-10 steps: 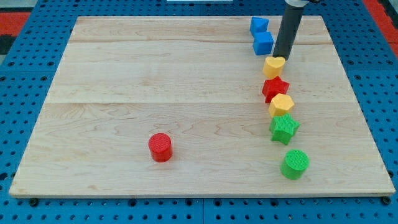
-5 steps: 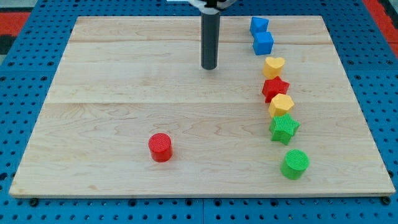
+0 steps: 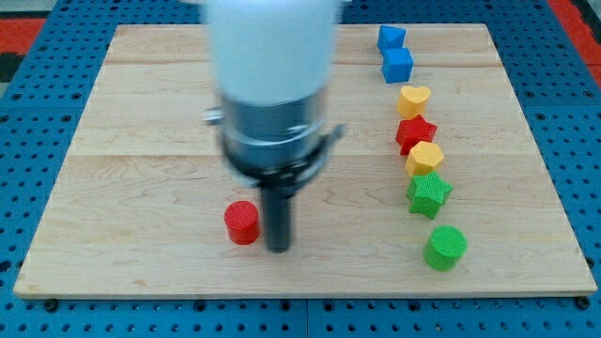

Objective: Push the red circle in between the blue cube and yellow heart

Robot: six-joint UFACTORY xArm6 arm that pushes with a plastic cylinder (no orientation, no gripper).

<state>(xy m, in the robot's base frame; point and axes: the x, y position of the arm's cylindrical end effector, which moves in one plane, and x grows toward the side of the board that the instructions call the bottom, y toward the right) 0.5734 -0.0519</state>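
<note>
- The red circle [image 3: 242, 222] is seen low on the counter [image 3: 141, 113], left of centre.
- My tip [image 3: 279, 249] is placed just beside it on the view's right, slightly lower.
- The tool is a plain rod; nothing can be spread or pinched.
- The blue cube [image 3: 397, 65] and yellow heart [image 3: 413, 99] lie well apart from the circle, toward the view's upper right, nearly touching.
- The tip is judged to be on the correct side: a push is needed from the circle's lower right.

Eight blocks: two blue [image 3: 392, 38], two yellow [image 3: 413, 99], two red [image 3: 241, 222], two green [image 3: 428, 194].
</note>
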